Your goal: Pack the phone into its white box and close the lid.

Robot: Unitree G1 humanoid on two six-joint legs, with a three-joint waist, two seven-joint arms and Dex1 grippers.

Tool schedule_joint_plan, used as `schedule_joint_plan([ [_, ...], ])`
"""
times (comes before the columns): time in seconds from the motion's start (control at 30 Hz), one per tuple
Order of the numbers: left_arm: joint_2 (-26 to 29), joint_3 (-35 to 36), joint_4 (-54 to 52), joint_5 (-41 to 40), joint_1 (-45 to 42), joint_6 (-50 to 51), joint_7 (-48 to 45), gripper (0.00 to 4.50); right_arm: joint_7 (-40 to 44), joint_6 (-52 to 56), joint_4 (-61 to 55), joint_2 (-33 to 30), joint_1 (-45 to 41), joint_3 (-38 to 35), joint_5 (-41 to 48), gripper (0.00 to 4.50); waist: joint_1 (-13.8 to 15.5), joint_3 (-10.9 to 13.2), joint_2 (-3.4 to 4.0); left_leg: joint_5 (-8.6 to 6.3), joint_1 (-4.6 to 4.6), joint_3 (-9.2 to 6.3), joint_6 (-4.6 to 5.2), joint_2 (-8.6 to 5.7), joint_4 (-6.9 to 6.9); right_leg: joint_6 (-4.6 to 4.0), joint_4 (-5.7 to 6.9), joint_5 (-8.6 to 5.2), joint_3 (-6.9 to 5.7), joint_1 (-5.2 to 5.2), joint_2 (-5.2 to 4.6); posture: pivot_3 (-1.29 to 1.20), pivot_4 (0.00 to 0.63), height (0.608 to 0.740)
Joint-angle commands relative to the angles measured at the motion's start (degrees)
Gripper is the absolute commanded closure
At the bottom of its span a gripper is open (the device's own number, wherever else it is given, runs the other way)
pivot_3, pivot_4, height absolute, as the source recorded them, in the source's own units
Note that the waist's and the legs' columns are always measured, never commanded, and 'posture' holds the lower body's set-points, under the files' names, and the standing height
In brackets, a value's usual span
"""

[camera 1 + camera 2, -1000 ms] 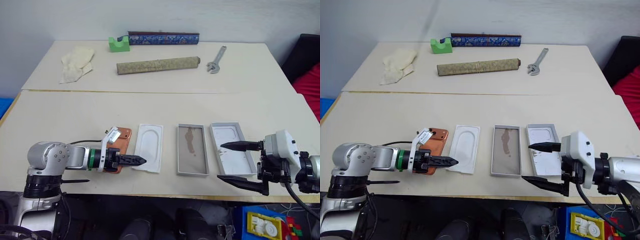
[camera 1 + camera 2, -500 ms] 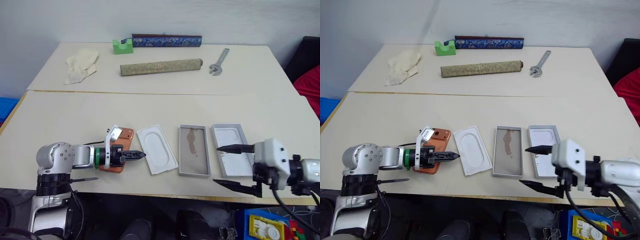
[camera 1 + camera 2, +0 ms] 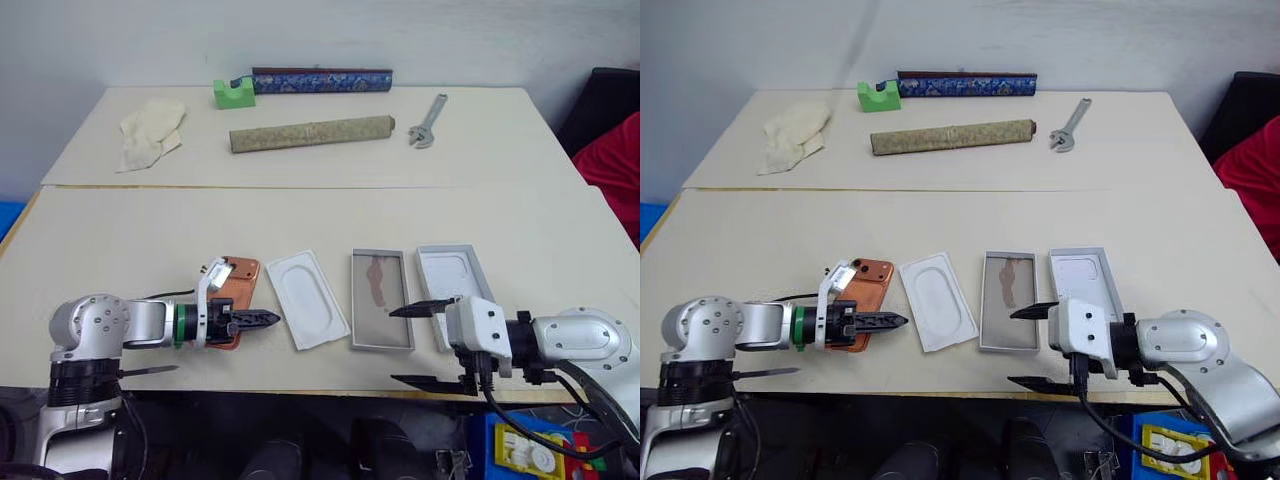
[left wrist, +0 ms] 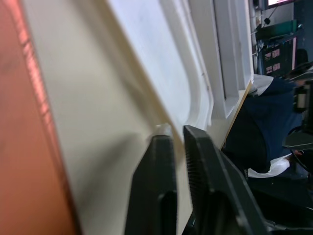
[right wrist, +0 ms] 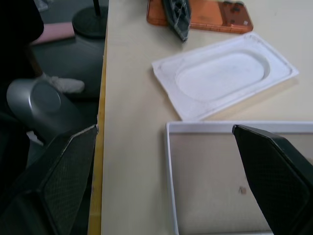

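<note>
Down on the near table (image 3: 120, 250), four flat pieces lie in a row along the front edge. Farthest toward nine o'clock is the phone (image 3: 233, 297), copper-orange, lying flat with its camera square at the far end. Beside it, toward three o'clock, a thin white insert (image 3: 307, 312) with an oval recess sits skewed, its near end swung toward the white box (image 3: 381, 312), whose brown-stained floor faces up and holds nothing. Just past the box at three o'clock lies the lid (image 3: 452, 290), inner white face up. The left gripper (image 3: 268, 319) reaches in from nine o'clock over the phone's near end, its black fingers drawn almost together with only a slit between them and nothing held; the tips sit at the insert's near corner. The right gripper (image 3: 418, 344) comes in from three o'clock with its fingers spread wide, empty, straddling the near end of the box. On the far table at twelve o'clock lie a cloth (image 3: 150, 128), a rolled scroll (image 3: 311, 132) and a wrench (image 3: 427, 119).
</note>
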Motion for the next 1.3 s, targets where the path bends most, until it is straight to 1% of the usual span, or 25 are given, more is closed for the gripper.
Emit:
schedule_joint_plan([
  [0.03,1.3,-1.06,-1.73,-4.34,-0.2,0.27,2.6,2.72,-0.42,-0.32,-0.47,0.71,-1.69,-0.05,0.28,0.0,0.09,0.03,-0.06,0.0,-0.02,0.0,0.0,0.0,0.0,0.0,-0.01,0.0,0.0,-0.01,0.0,0.0,0.15,0.74],
  [0.07,1.04,-1.31,-1.3,-5.06,-0.48,0.27,3.57,2.35,-0.54,-0.56,-0.07,0.92,-2.06,0.35,-0.08,0.0,0.24,0.03,-0.07,0.0,-0.03,-0.01,0.0,0.0,0.01,0.0,-0.01,0.0,0.0,0.0,0.0,0.0,0.15,0.74],
  [0.1,0.36,-1.68,-0.7,-5.48,-0.96,0.27,4.71,2.08,-0.71,-0.8,0.25,1.1,-2.47,0.73,-0.54,0.0,0.39,0.04,-0.08,0.0,-0.03,-0.02,0.0,-0.01,0.02,0.0,-0.01,0.0,-0.01,0.0,-0.01,0.0,0.15,0.74],
  [0.27,-5.09,-3.98,2.15,-6.16,-3.16,0.27,9.01,2.08,-1.63,0.32,-0.65,1.61,-2.89,0.11,0.08,0.0,0.59,0.03,-0.09,0.0,-0.06,-0.03,0.0,-0.07,0.08,0.0,-0.02,0.0,-0.02,0.02,-0.05,0.0,0.15,0.74],
  [0.4,-11.68,-4.5,4.77,-3.17,-5.03,0.27,12.01,2.08,-2.14,1.04,-1.73,1.35,-1.6,-1.51,1.0,0.0,0.71,0.0,-0.14,0.0,-0.06,-0.03,0.0,-0.1,0.11,0.01,0.01,0.0,-0.05,0.03,-0.08,0.0,0.15,0.74],
  [0.47,-13.22,-4.32,5.66,-2.75,-5.84,0.27,12.3,2.08,-2.69,1.75,-2.28,1.47,-1.35,-2.21,1.67,0.0,0.86,-0.01,-0.15,0.0,-0.06,-0.03,0.0,-0.11,0.12,0.01,0.01,0.01,-0.05,0.03,-0.09,0.0,0.15,0.74],
  [0.57,-14.45,-3.43,6.7,-2.27,-6.45,0.27,12.66,2.63,-3.39,2.36,-2.97,1.34,-0.97,-2.82,2.35,0.0,0.77,-0.01,-0.15,0.0,-0.06,-0.01,0.0,-0.11,0.13,0.01,0.0,0.01,-0.04,0.03,-0.09,0.0,0.15,0.74],
  [0.63,-14.56,-3.36,7.4,-2.01,-6.75,0.27,12.37,3.17,-3.77,2.66,-3.36,1.23,-0.51,-3.34,2.64,0.0,0.62,-0.01,-0.16,0.0,-0.06,-0.01,0.0,-0.11,0.12,0.01,0.01,0.01,-0.04,0.02,-0.09,0.0,0.15,0.74],
  [0.67,-14.69,-3.23,7.96,-1.65,-6.97,0.27,12.21,3.56,-4.01,2.78,-3.51,1.19,-0.18,-3.63,2.66,0.0,0.58,-0.01,-0.15,0.0,-0.06,-0.01,0.0,-0.11,0.12,0.01,0.01,0.01,-0.05,0.02,-0.08,0.0,0.15,0.74],
  [0.73,-15.05,-2.85,8.83,-1.28,-7.31,0.27,12.04,4.1,-4.33,3.01,-3.88,1.13,0.45,-4.21,2.7,0.0,0.7,-0.05,-0.15,0.0,-0.04,-0.01,0.0,-0.11,0.12,0.01,0.02,0.01,-0.04,0.04,-0.09,0.0,0.15,0.74],
  [0.77,-15.17,-2.72,9.17,-1.26,-7.47,0.27,12.02,4.47,-4.42,3.07,-4.06,1.1,0.71,-4.42,2.75,0.0,0.78,-0.07,-0.13,0.0,-0.04,-0.01,0.0,-0.11,0.14,0.01,0.03,0.01,-0.04,0.05,-0.1,0.0,0.15,0.74],
  [0.87,-15.24,-2.44,9.73,-1.51,-7.8,0.27,11.98,4.47,-4.62,3.15,-4.39,1.04,1.28,-4.76,2.79,0.0,0.78,-0.11,-0.12,0.0,0.02,-0.01,0.0,-0.11,0.14,0.02,0.05,0.01,-0.02,0.1,-0.09,0.0,0.15,0.74],
  [0.97,-12.59,-2.27,9.43,-3.37,-7.58,0.27,11.18,4.47,-4.3,1.56,-3.42,0.55,2.51,-3.7,0.16,0.0,0.73,-0.1,-0.12,0.0,0.03,0.0,0.0,-0.11,0.14,0.01,0.08,0.01,-0.01,0.08,-0.08,0.0,0.15,0.74],
  [1.03,-9.17,-2.31,8.56,-5.46,-6.73,0.27,10.04,4.47,-3.9,-0.14,-2.13,0.44,3.07,-2.03,-2.26,0.0,0.52,-0.08,-0.2,0.0,0.03,0.0,0.0,-0.11,0.13,0.01,0.08,0.01,-0.01,0.07,-0.08,0.0,0.15,0.74],
  [1.13,-2.49,-3.37,6.33,-9.96,-5.04,0.27,7.09,4.47,-3.55,-3.35,0.8,1.04,2.68,1.12,-6.62,0.0,-0.84,-0.03,-0.34,-0.02,0.06,-0.1,-0.05,-0.09,0.05,0.0,0.13,0.0,0.08,-0.06,0.06,0.0,0.15,0.74],
  [1.2,2.47,-4.17,5.2,-14.46,-3.84,0.27,4.88,4.5,-3.12,-6.57,4.27,1.75,1.92,3.91,-10.17,0.38,-1.6,0.02,-0.41,-0.05,0.12,-0.18,-0.12,-0.09,0.03,-0.05,0.2,-0.03,0.16,-0.13,0.13,0.0,0.15,0.74],
  [1.27,6.56,-4.37,4.18,-18.37,-2.69,0.27,3.42,4.5,-2.01,-9.29,8.23,2.92,0.99,6.82,-12.16,0.91,-1.61,0.07,-0.41,-0.08,0.21,-0.2,-0.18,-0.08,0.02,-0.06,0.26,-0.03,0.31,-0.17,0.24,0.0,0.15,0.74],
  [1.3,7.77,-4.31,3.74,-19.71,-2.28,0.27,3.16,4.5,-1.53,-10.5,9.97,3.54,0.55,7.99,-12.91,1.28,-1.51,0.08,-0.4,-0.08,0.24,-0.21,-0.19,-0.08,0.01,-0.08,0.27,-0.03,0.32,-0.17,0.25,0.0,0.15,0.74],
])
